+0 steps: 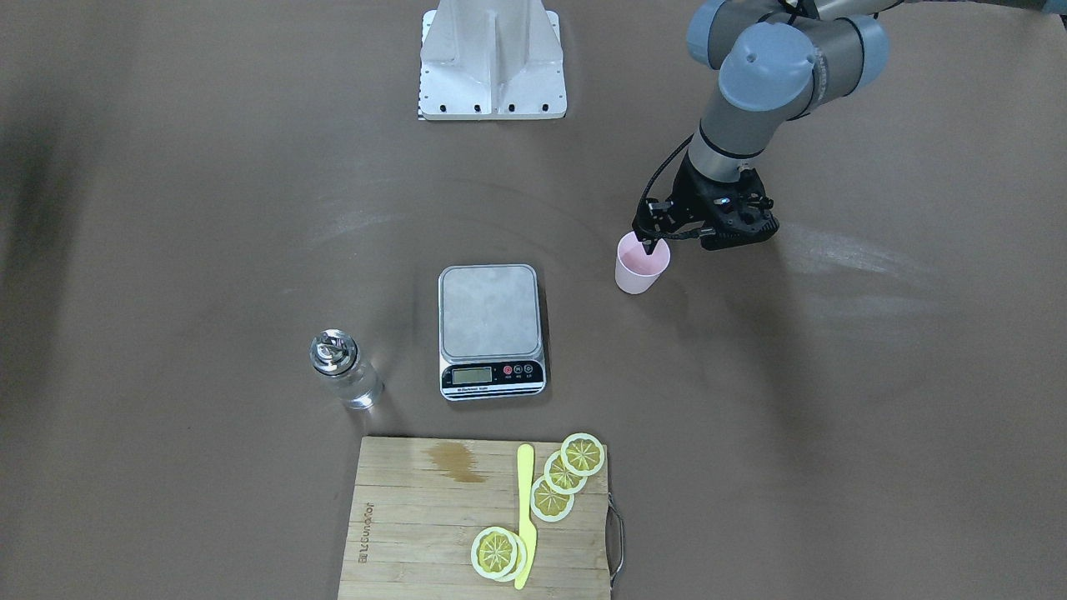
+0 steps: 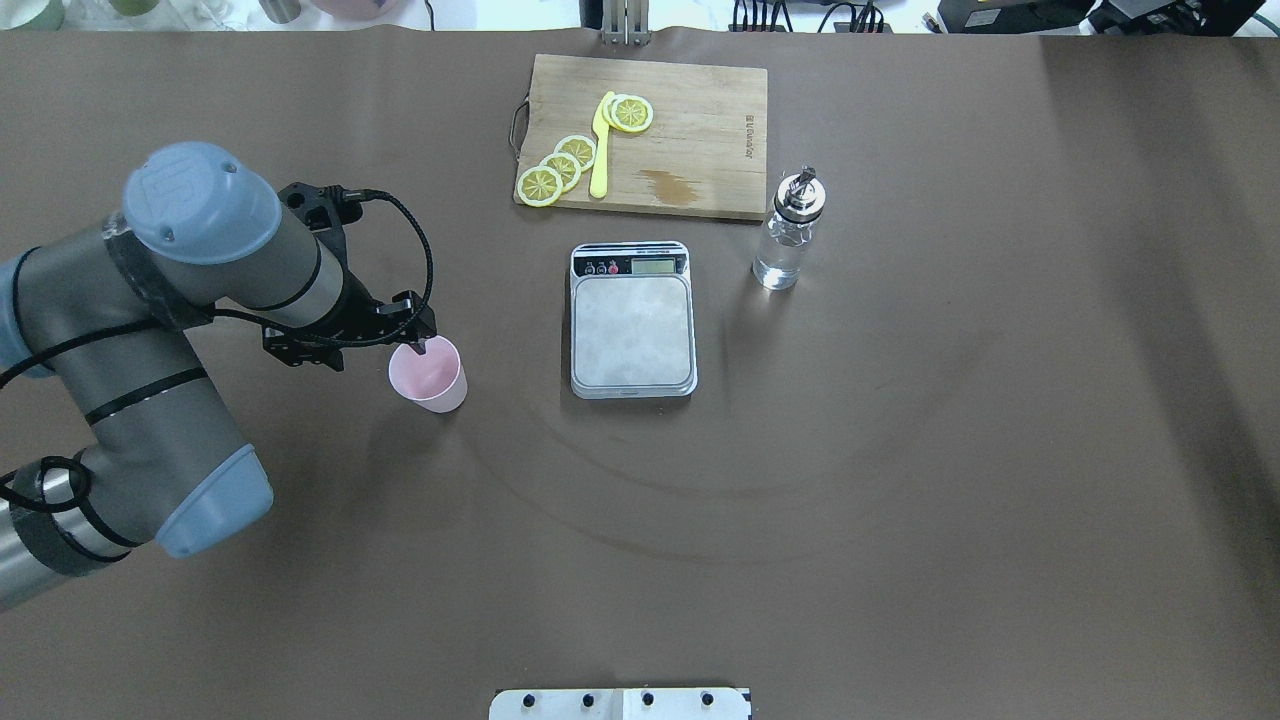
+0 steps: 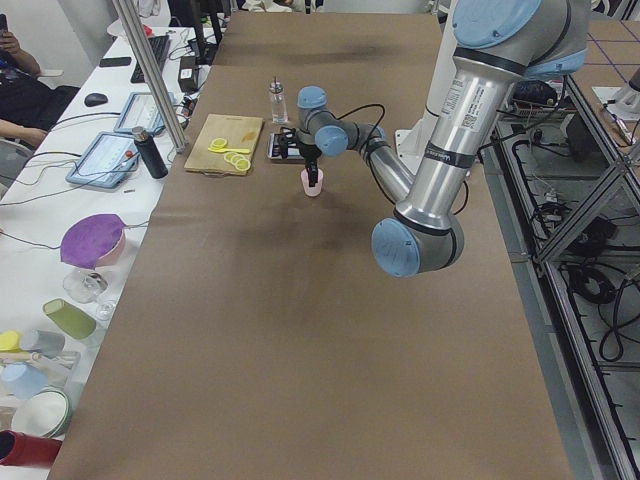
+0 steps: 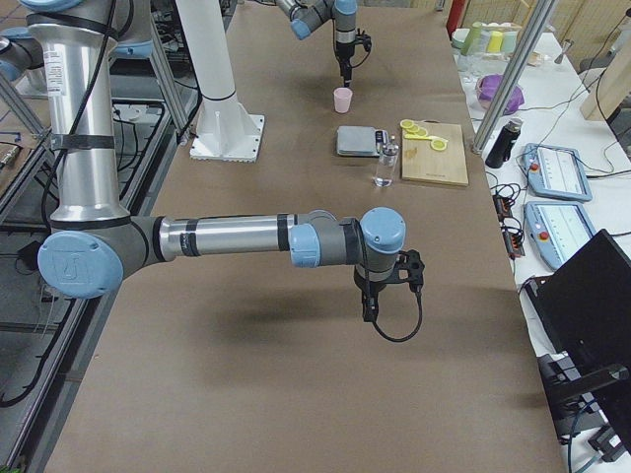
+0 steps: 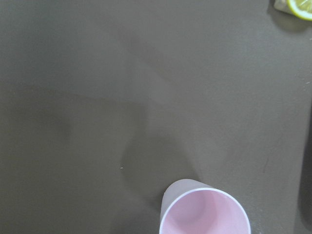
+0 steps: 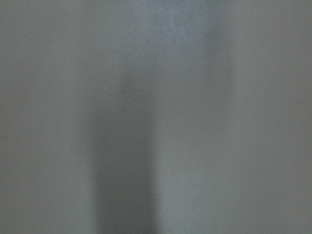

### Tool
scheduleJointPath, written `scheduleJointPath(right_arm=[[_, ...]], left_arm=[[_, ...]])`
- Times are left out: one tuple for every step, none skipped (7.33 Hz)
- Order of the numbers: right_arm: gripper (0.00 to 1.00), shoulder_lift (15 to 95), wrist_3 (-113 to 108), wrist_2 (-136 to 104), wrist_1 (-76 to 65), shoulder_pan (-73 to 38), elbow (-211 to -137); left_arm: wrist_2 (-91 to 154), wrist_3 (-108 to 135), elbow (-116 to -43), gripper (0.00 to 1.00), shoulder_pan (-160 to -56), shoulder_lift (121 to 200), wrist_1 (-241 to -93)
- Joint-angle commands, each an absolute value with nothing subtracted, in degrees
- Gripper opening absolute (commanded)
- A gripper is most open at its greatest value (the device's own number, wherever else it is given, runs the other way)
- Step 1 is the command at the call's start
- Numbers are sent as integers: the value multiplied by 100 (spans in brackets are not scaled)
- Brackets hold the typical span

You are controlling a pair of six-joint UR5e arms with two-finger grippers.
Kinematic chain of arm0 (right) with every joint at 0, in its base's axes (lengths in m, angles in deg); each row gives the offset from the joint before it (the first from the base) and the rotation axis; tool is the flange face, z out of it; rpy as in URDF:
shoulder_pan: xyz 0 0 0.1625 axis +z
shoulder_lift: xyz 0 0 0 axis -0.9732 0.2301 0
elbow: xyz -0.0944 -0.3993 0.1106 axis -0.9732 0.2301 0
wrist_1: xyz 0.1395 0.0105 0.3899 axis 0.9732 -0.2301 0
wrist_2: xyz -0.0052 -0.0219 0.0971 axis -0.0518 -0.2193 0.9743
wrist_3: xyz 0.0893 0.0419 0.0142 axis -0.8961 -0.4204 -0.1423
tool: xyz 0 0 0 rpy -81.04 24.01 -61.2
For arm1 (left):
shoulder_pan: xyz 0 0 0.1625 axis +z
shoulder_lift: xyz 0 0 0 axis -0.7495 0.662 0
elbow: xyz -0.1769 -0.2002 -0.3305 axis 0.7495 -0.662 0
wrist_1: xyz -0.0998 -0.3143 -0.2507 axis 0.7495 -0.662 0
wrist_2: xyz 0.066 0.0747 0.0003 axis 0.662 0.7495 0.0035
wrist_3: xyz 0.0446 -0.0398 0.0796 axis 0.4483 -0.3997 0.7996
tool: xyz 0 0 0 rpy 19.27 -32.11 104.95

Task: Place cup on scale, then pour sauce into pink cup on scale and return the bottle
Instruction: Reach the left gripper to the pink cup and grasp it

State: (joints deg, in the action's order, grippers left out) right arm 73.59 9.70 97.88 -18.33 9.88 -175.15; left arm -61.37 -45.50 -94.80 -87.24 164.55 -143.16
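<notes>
Left gripper (image 1: 646, 242) hangs right at the cup (image 1: 640, 265), tips at the rim on the robot's-left side, one dark finger (image 2: 418, 346) showing against the pink inside. I cannot tell how far apart the tips are, or whether they grip the rim. The cup stands upright on the table (image 1: 834, 417), mouth up, its inside bare pink in the left wrist view.

There is open brown surface between cup and scale (image 1: 490, 312). They sit well apart, with the cup on the robot's left of the scale and a touch nearer the robot. The scale lies flat with its steel platform bare. Its long axis runs away from the robot, and the display strip is at the far, operators' end.

On the scale's other side stands the bottle (image 1: 346, 371), upright with its silver cap on top and the clear sauce (image 1: 360, 387) low in the glass. It is near the scale's display end and close to a corner of the cutting board (image 1: 417, 517).

The board lies beyond the scale, near the table's far edge, carrying lemon slices (image 1: 582, 454) and a yellow knife (image 1: 525, 517).

The right gripper (image 4: 369, 313) hovers over open table well away from everything. It shows only in the side view, so I cannot tell how its jaws stand.
</notes>
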Motion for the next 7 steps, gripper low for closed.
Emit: scheduleJointPath(right_arm=[[100,7359,972,9786,-1833,979,-17523],[100,7359,972,9786,-1833,979,-17514],[100,7359,972,9786,-1833,979,-17506],[100,7359,972,9786,-1833,979,-17506],[100,7359,972,9786,-1833,979,-17514],[100,7359,972,9786,-1833,979,-17514],[100,7359,972,9786,-1833,979,-17523]], left_arm=[[-6065,-4550,-9302,83,-8555,16486,-14362],[-6055,-4558,-9266,76,-8459,16495,-14389],[-6055,-4550,-9249,65,-8441,16504,-14389],[-6055,-4550,-9240,49,-8440,16496,-14389],[-6064,-4550,-9205,29,-8449,16513,-14389],[-6064,-4541,-9204,8,-8449,16522,-14398],[-6064,-4550,-9178,0,-8449,16539,-14398]])
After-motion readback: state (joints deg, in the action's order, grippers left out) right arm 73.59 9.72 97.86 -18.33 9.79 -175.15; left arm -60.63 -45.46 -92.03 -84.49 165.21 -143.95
